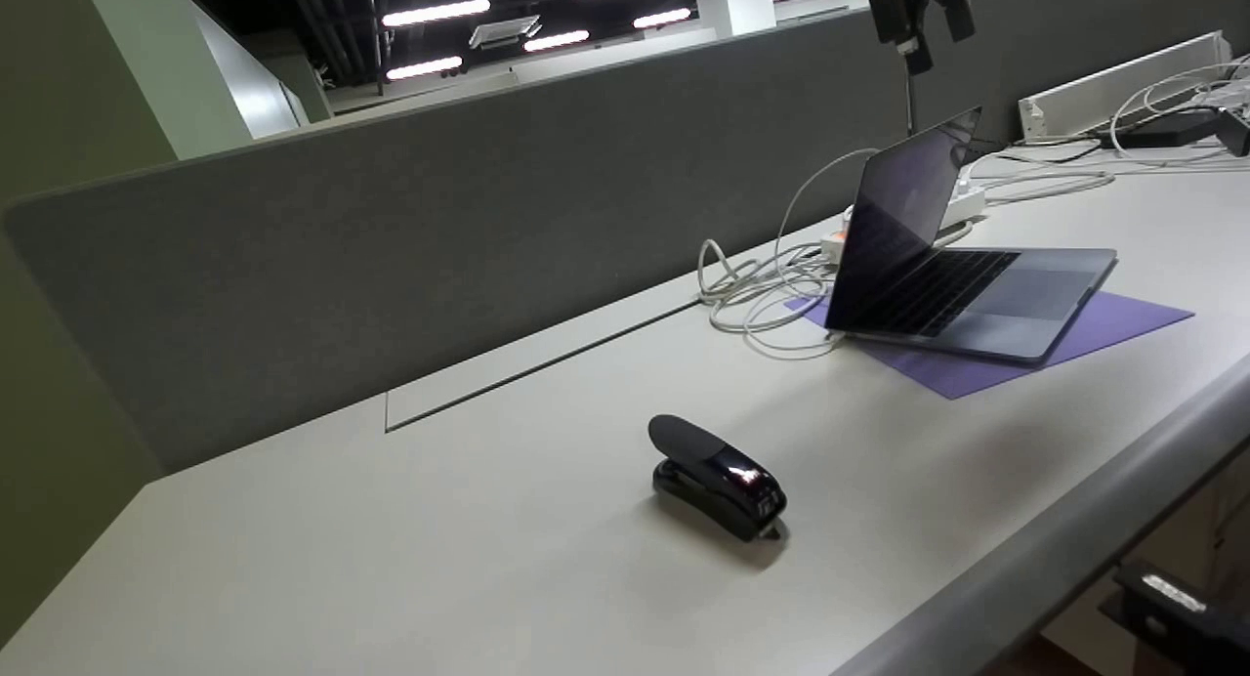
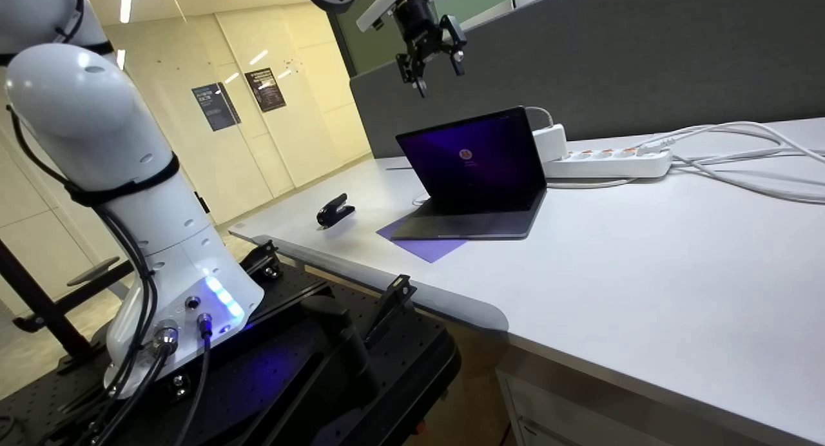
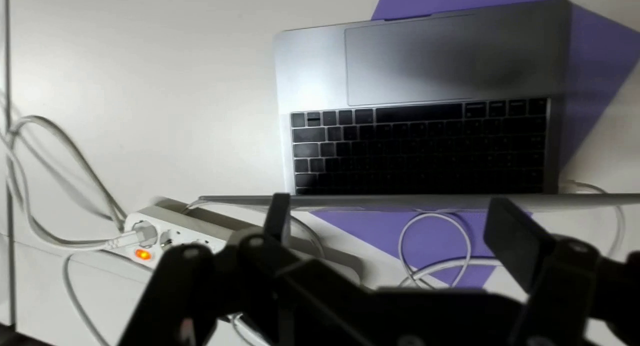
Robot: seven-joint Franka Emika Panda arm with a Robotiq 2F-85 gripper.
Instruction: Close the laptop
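Observation:
The laptop is dark grey and stands open on the table, its screen raised. It shows in both exterior views [image 1: 1035, 290] [image 2: 477, 156]. In the wrist view its deck [image 3: 425, 61] and black keyboard face up, and the lid is seen edge-on as a thin grey bar. My gripper is open and empty. In the exterior views it [image 1: 937, 43] [image 2: 439, 76] hangs above the laptop's raised lid, apart from it. In the wrist view the spread fingers [image 3: 392, 223] appear at the lid's edge, on the back side of the screen.
A purple sheet [image 1: 1123, 315] lies under the laptop. A white power strip [image 2: 606, 165] and loose white cables [image 1: 767, 290] lie behind it, near the grey divider [image 1: 488, 246]. A black stapler-like object [image 1: 723, 481] sits on the table [image 1: 439, 539].

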